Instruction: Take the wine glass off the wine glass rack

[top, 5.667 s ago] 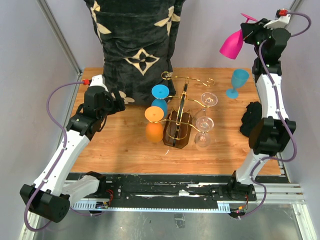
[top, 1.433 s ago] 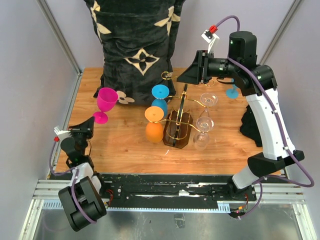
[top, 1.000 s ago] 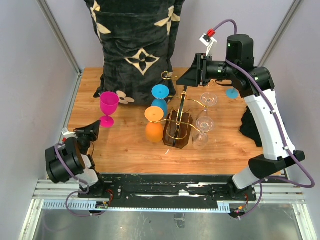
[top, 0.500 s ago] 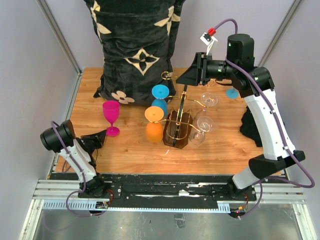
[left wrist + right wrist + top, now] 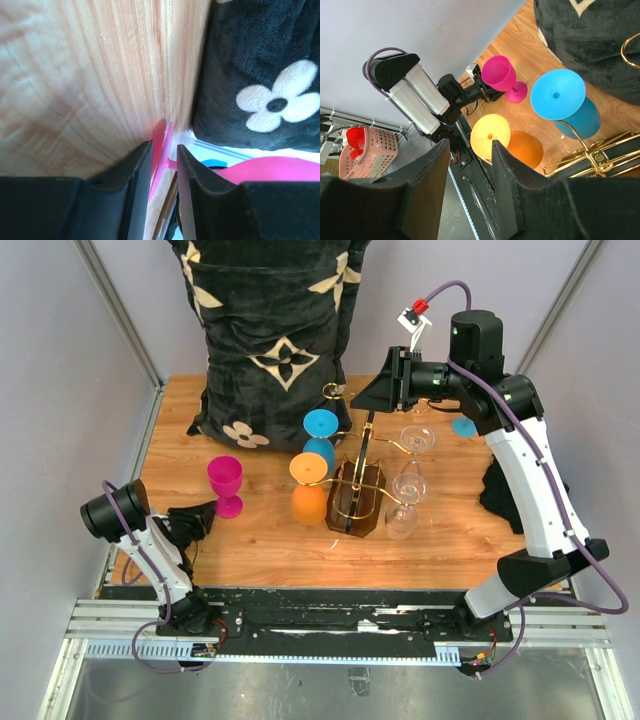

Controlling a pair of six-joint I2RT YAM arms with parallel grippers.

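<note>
Since the frame half a second earlier, the pink wine glass (image 5: 226, 483) has shifted slightly toward the near edge of the table (image 5: 270, 540); it stands upright there, off the wine glass rack (image 5: 357, 496) and well to its left. The left gripper (image 5: 200, 518) lies low beside the glass foot, jaws slightly parted with the foot's edge in the gap. The right gripper (image 5: 368, 398) hangs above the rack's rear wire arms, jaws apart with nothing between them.
</note>
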